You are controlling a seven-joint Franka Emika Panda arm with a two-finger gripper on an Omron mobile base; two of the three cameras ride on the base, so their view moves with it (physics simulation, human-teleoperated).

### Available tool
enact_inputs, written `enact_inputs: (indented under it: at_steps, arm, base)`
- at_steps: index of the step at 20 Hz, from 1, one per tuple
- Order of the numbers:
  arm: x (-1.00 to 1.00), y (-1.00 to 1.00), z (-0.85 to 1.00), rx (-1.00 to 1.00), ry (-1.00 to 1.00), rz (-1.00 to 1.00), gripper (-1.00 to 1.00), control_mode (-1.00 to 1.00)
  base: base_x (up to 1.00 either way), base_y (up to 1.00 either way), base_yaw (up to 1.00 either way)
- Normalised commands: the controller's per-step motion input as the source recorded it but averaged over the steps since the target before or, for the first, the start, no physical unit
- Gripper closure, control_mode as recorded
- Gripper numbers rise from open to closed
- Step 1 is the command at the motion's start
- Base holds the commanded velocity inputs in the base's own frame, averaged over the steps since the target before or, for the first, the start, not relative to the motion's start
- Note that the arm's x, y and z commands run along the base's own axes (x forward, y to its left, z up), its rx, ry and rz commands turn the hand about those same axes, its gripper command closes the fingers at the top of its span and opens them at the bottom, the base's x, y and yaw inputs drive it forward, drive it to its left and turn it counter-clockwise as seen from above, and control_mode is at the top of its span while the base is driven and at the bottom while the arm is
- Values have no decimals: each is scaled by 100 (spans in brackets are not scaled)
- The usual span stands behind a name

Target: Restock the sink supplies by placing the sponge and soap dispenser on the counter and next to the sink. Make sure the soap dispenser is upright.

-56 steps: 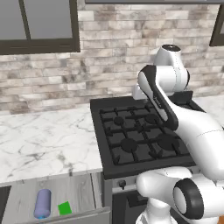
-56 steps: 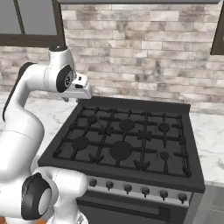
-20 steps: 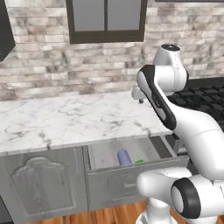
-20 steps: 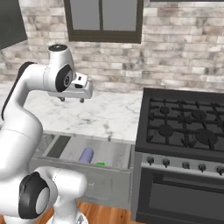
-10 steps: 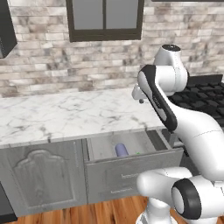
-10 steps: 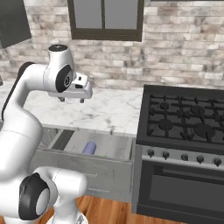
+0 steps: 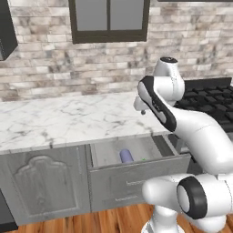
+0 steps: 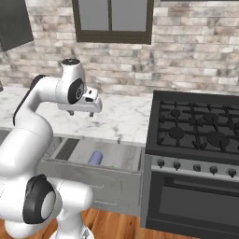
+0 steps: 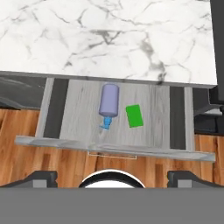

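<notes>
Hand (image 8: 84,113) apart above counter (image 7: 54,120) edge, over open drawer (image 9: 118,144) with soap dispenser (image 9: 108,102), sponge (image 9: 134,116).

An open drawer (image 9: 61,114) juts out below the counter (image 9: 109,35). In it the soap dispenser (image 9: 108,101) lies on its side (pump toward the drawer front), the sponge (image 9: 134,116) just beside it. A stove (image 8: 196,135) adjoins the counter's right end.

Drawer (image 7: 136,179) front hides sponge (image 7: 144,159) (mostly)
</notes>
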Motion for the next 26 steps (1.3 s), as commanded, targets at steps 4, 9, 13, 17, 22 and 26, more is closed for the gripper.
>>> enact_inputs:
  at_steps: [4,9,13,17,22,26]
  arm:
    - [48,8,-100,0,14,0,-100,-100]
    - [5,3,-100,-2,15,-1,-100,-100]
    - [-3,0,-100,-6,18,0,-100,-100]
    - [0,0,-89,-2,14,0,-100,-100]
    - [0,0,-51,0,8,0,-100,-100]
    - [0,0,-36,0,1,0,-100,-100]
  base:
    - [0,0,0]
    - [0,0,0]
    - [0,0,0]
    - [0,0,0]
    - [0,0,0]
    - [0,0,0]
